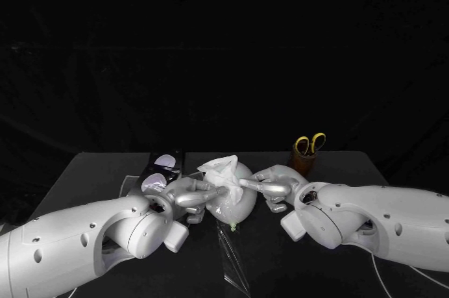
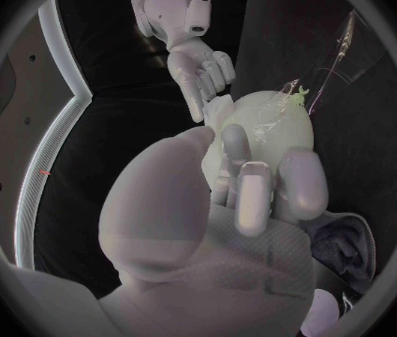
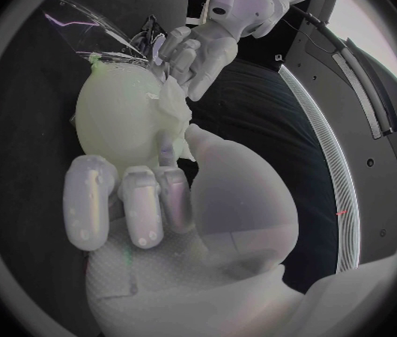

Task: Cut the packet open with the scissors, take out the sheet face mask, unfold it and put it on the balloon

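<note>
1. A black table [image 1: 374, 165] is seen stretching across the head view.
2. A brown holder [image 1: 302, 161] is stood near its far right corner, and the yellow-handled scissors [image 1: 309, 143] are kept upright in it.
3. A dark flat object [image 1: 161, 168] with pale round patches is laid near the far left.
4. A pale balloon [image 1: 231, 204] is placed at the middle, and a clear plastic piece [image 1: 232, 262] is seen just in front of it.

The head camera looks down from above and behind the balloon [image 1: 231, 207], at middle distance over the black table [image 1: 93, 168]. Each wrist camera sits close behind its own hand, the left hand [image 2: 255, 187] and right hand [image 3: 152, 195] facing the balloon from opposite sides. All three views share the balloon, and each wrist view also shows the opposite hand beyond it.
</note>
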